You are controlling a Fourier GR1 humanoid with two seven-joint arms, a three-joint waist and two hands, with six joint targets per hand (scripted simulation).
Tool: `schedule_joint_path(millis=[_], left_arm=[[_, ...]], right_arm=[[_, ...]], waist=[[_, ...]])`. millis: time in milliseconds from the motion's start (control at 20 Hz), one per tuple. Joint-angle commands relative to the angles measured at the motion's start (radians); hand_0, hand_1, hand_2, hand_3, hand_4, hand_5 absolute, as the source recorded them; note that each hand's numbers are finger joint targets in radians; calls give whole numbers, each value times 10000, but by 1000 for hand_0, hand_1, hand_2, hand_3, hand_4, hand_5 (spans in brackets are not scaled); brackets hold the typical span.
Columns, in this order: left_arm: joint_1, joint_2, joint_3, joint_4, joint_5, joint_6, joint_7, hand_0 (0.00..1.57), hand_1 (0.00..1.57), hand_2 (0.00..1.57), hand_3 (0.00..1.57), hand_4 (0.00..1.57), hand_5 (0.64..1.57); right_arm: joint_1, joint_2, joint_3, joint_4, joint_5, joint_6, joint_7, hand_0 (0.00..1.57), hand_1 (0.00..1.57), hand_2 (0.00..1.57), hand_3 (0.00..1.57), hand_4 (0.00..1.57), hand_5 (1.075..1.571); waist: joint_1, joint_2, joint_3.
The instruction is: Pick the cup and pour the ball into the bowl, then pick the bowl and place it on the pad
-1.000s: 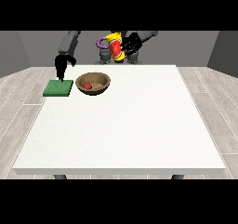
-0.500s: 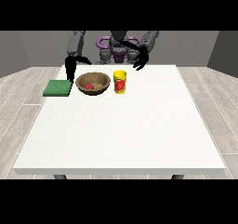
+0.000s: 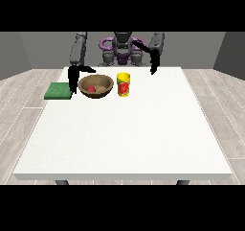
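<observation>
Front view: the near half of the white table (image 3: 124,144) lies bare, a wide run of open surface from the near edge up to the objects, which sit in a row close to the far edge. In that row, from the view's left: a flat green pad (image 3: 58,90) at the table's left margin, a brown wooden bowl (image 3: 96,86) just beside it, then a yellow cup (image 3: 123,84) with a red mark, upright and just beside the bowl, apart from it. A red ball (image 3: 91,88) rests inside the bowl; the cup's inside cannot be made out. The hand at the view's left (image 3: 74,79) hangs down between pad and bowl, close against the bowl's left rim; contact cannot be confirmed, and whether its fingers are spread or closed cannot be told. The hand at the view's right (image 3: 154,64) hangs above the far edge, well apart from the cup, holding nothing; its finger posture cannot be told either. Right of the cup the table is open to its right edge. Farthest back sits the robot's torso (image 3: 122,50).
</observation>
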Motion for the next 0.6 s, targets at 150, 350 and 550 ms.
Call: schedule_joint_path(millis=[150, 350, 550], left_arm=[[522, 89, -265, -1032, 120, -788, -296, 0, 0, 0, 0, 0, 751], [-55, 344, 107, -991, 138, -736, -18, 0, 0, 0, 0, 0, 753], [-192, 430, 186, -967, 233, -943, -292, 0, 0, 0, 0, 0, 749]], right_arm=[[394, 350, -313, 1255, -23, -197, -1815, 0, 0, 0, 0, 0, 1569], [655, 501, -606, 1717, -427, -574, -476, 1349, 1349, 1174, 0, 596, 1542], [68, -13, -883, 1603, -603, -872, -127, 1571, 1571, 1571, 1089, 820, 1548]], waist=[[1057, 627, 7], [838, 751, 5], [895, 1050, -1]])
